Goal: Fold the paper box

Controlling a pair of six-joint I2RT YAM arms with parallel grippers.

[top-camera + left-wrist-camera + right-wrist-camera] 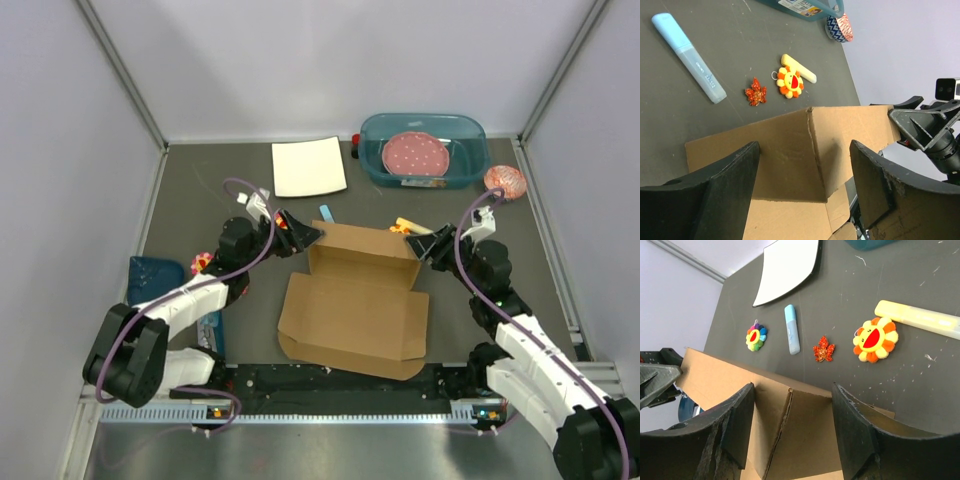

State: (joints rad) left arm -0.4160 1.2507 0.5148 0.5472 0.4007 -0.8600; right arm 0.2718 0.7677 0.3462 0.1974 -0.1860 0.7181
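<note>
At box [355, 310] 10 and 2 o'clock, left hand [303, 234] and right hand [426, 246] sit spread; uneven closing could buckle raised wall [362, 243].

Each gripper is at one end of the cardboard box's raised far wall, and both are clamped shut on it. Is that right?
Not shut: both are open. The left wrist view shows the left gripper with jaws wide apart around the paper box wall; the right wrist view shows the same for the right gripper. The rest holds.
</note>
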